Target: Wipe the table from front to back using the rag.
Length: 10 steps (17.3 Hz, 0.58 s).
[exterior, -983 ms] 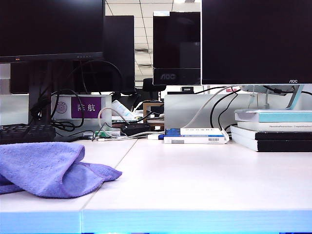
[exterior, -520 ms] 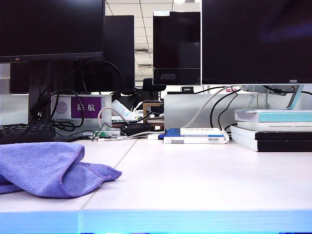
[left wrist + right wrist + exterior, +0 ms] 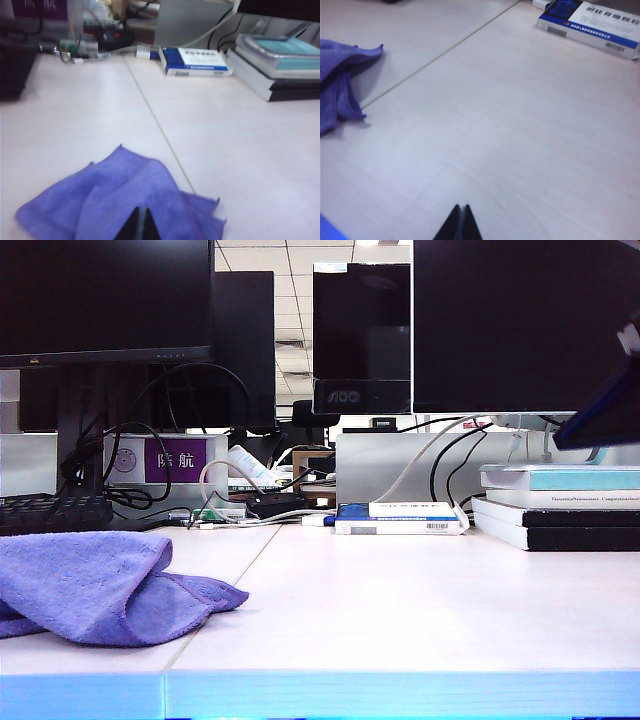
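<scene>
The lavender rag [image 3: 100, 585] lies crumpled on the pale table [image 3: 400, 610], at its front left in the exterior view, draped across the thin seam line [image 3: 155, 120]. The left gripper [image 3: 140, 226] hangs above the rag, jaws pressed together, holding nothing. The right gripper [image 3: 460, 223] hovers over bare table, likewise closed and empty, well apart from the rag. A blue-and-white box [image 3: 400, 518] sits near the table's back
</scene>
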Available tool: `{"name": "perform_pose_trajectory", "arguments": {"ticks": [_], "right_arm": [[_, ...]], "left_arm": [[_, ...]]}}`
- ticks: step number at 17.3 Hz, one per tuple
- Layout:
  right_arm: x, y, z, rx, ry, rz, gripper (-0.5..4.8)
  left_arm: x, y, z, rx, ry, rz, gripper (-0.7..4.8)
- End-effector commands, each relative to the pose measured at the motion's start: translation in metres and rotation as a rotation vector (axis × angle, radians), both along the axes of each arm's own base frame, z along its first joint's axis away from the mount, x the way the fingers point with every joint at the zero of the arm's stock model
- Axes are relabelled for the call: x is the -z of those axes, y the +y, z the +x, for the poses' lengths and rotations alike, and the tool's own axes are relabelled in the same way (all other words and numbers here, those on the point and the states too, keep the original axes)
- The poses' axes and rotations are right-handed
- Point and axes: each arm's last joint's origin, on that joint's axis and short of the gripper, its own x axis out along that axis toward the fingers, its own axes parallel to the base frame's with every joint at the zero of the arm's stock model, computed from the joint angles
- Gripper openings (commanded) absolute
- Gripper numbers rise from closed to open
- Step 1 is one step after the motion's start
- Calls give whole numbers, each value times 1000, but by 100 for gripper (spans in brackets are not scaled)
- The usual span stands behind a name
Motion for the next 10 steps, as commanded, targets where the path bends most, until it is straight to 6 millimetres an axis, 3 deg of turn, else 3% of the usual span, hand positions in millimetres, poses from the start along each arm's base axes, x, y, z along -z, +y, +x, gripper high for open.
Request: {"name": "perform_pose_trajectory", "arguments": {"ticks": [1,5,10], "right_arm": [[0,0,0,-1,9,-3,-1],[0,0,0,-1,9,-3,-1],[0,0,-1,-9,10,0,0]], "left_arm": [[5,-4,7,-3,-113,-30,-6],[35,-9,15,23,-90,-18,-6],[45,7,22,-109,-146,-17,-6]]}}
